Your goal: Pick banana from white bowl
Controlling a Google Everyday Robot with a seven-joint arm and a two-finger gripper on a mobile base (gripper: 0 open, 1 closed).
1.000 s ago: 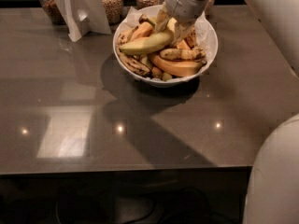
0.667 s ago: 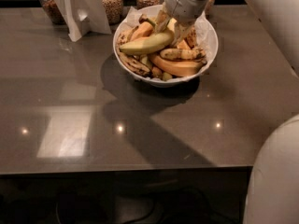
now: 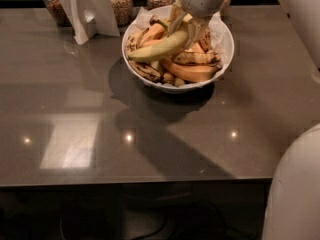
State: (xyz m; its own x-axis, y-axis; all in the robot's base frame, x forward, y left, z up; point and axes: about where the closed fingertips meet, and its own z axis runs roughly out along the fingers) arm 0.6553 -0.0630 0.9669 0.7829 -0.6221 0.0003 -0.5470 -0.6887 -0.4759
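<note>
The white bowl (image 3: 225,44), lined with crinkled white paper, stands at the back centre of the dark table. It holds several bananas, some orange-yellow and some brown-spotted. The long pale greenish-yellow banana (image 3: 157,49) lies on top of the pile, pointing left, with its right end tilted up. My gripper (image 3: 186,24) reaches down from above into the bowl's far side and is shut on that raised right end. The stem end is hidden by the fingers.
Glass jars of grains (image 3: 120,4) stand along the back edge behind the bowl. A white stand (image 3: 85,9) is at the back left. My white arm (image 3: 300,14) crosses the upper right and my white body (image 3: 295,194) fills the lower right.
The gripper stays in about the same place over the bowl. The pale banana's right end looks tilted up slightly more than before.
</note>
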